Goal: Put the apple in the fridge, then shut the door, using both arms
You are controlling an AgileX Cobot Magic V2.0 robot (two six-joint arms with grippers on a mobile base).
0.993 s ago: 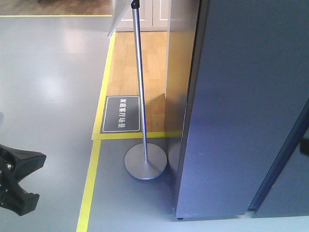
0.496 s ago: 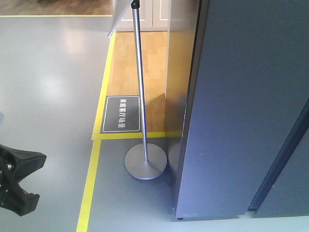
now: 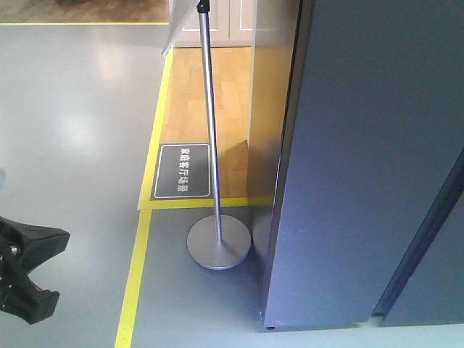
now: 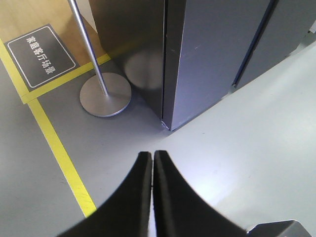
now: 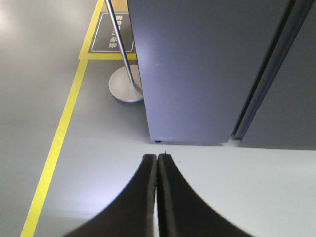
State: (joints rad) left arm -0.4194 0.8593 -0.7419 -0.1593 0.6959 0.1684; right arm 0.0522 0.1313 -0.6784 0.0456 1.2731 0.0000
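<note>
Both grippers hang low over the grey floor, pointing forward and down toward the base of the fridge (image 3: 377, 159). In the left wrist view the left gripper (image 4: 152, 160) has its two black curved jaws pressed together tip to tip, nothing between them. The right gripper (image 5: 157, 160) shows the same in its own view: jaws closed flat against each other, empty.

The fridge stands just ahead, a tall dark grey block with its door (image 5: 192, 64) shut, the outer face towards the right wrist camera. A dark vertical gap (image 5: 261, 74) separates it from a second grey panel (image 5: 291, 98) on the right. The fridge's lower corner (image 4: 168, 126) sits well ahead of the left fingertips, apart from them, with bare pale floor between. From the right wrist, the bottom edge of the door lies just beyond the closed tips, not touching.

In the front view a black part of the left arm (image 3: 25, 268) pokes in at the lower left edge.

Beside the fridge stands a metal sign pole (image 3: 209, 116) on a round disc base (image 3: 218, 243), close to the fridge's side. Yellow floor tape (image 3: 134, 283) runs past it, and a dark floor sign (image 3: 184, 170) with white characters lies on the wooden strip behind.

No apple shows in any view.
</note>
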